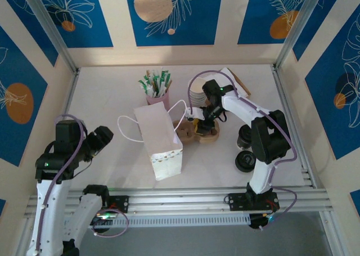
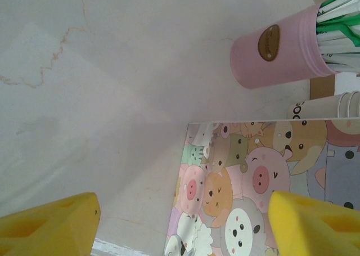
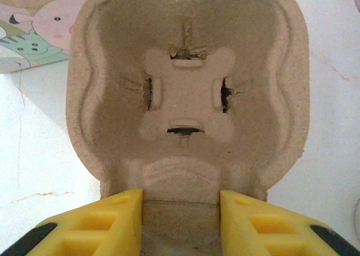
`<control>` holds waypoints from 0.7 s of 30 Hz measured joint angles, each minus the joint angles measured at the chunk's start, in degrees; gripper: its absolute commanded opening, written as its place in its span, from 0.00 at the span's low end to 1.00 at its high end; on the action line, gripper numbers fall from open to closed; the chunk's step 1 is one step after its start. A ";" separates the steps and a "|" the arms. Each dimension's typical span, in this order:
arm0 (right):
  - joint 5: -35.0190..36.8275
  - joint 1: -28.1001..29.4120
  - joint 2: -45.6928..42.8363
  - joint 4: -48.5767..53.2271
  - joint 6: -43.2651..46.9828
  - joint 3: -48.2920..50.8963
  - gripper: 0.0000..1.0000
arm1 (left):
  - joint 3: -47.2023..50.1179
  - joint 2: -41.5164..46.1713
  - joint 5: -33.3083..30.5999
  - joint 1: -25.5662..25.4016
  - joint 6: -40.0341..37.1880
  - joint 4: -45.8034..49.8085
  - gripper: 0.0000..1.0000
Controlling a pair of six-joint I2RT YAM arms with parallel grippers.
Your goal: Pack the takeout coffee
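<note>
Now | left fingers (image 1: 103, 137) spread wide, empty, near paper bag (image 1: 160, 138) | right fingers (image 1: 201, 125) clamped on pulp cup carrier's middle bridge

Cup carrier (image 1: 209, 135) partly hidden under right end effector (image 1: 201, 124); bag (image 2: 253, 188) cut off btm/right, left wrist view.

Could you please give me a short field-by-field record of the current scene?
left end effector: open, holding nothing, left of the bag
right end effector: shut on the cup carrier's middle bridge
paper bag: standing at mid-table
cup carrier: beside the bag's right side, the pocket in view empty
lidded cups: two, dark lids, on the table near the right arm, outside the carrier
pink cup: behind the bag, holding green-and-white sticks
</note>
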State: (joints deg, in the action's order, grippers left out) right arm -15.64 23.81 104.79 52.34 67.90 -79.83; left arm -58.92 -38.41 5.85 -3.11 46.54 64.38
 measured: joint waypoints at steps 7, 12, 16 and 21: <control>-3.43 -1.31 -1.09 -0.81 -1.90 0.55 0.37 | 0.00 0.04 0.00 0.00 0.00 0.00 0.79; -4.48 -1.29 -1.36 -1.27 -2.36 1.11 0.37 | 0.00 0.11 0.00 0.00 0.02 -0.02 0.79; -5.14 -1.49 -1.44 -1.79 -2.99 1.20 0.37 | 0.00 0.11 0.00 0.00 0.02 -0.02 0.79; -5.51 -1.77 -3.06 -2.36 -4.07 1.22 0.37 | -0.26 0.07 -0.66 0.00 -0.02 0.22 0.79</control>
State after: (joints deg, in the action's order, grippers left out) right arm -21.15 22.04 101.73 49.98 63.83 -78.61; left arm -59.18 -38.35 5.19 -3.11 46.52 64.60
